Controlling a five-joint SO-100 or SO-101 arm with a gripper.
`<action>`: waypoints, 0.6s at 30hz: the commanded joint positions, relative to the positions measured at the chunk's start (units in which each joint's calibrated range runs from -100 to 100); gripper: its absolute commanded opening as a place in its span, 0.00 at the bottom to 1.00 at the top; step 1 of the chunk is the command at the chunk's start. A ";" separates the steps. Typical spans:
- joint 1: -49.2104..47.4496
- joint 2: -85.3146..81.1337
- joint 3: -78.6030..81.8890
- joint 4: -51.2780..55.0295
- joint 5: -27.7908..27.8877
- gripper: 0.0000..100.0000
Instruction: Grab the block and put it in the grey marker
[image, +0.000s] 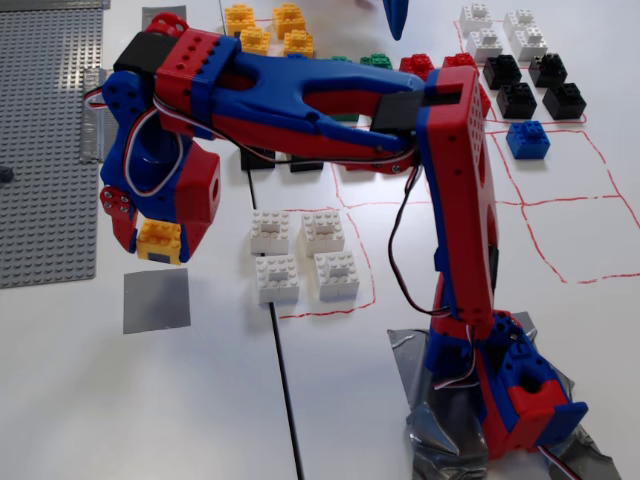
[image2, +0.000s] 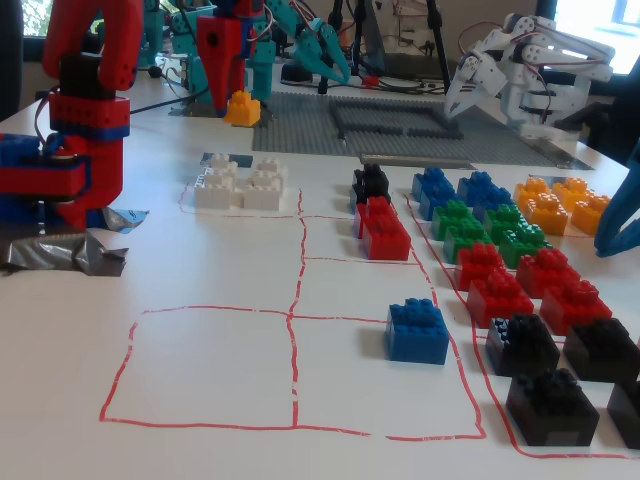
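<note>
The small orange-yellow studded plastic block (image: 160, 241) sits gripped between the fingers of the red-and-blue pincer (image: 157, 243), held clear of the white counter (image: 200, 400); in the other fixed view the same block (image2: 241, 107) shows under the red pincer tip (image2: 228, 98), and whether it hangs free or rests on something there cannot be told. The pincer is closed to about the brick's width, its red fingers pressed on opposite sides of the block, and it touches nothing else that can be seen.

Just below the block in the high fixed view lies the flat square patch of grey tape, the grey marker (image: 157, 300), bare and near but not under the brick in this picture. In the low view (image2: 228, 160) only a dark sliver of it shows behind the white bricks.

This looks like the carry step: the grab is done, the placing is not. The next move likely calls for bringing the block over the patch's middle, lowering it squarely until it sits flat, then spreading the fingers.

Beside the marker stand four white studded bricks (image: 303, 255) inside a red-drawn square, well apart from the pincer. A large grey studded baseplate (image: 45, 150) lies to the left, close to the arm's wrist.
</note>
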 joint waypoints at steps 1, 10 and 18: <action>-1.55 -1.25 -5.27 -0.69 -0.59 0.00; -4.30 5.84 -10.35 -1.42 -1.90 0.00; -4.50 9.47 -11.99 -2.80 -2.05 0.00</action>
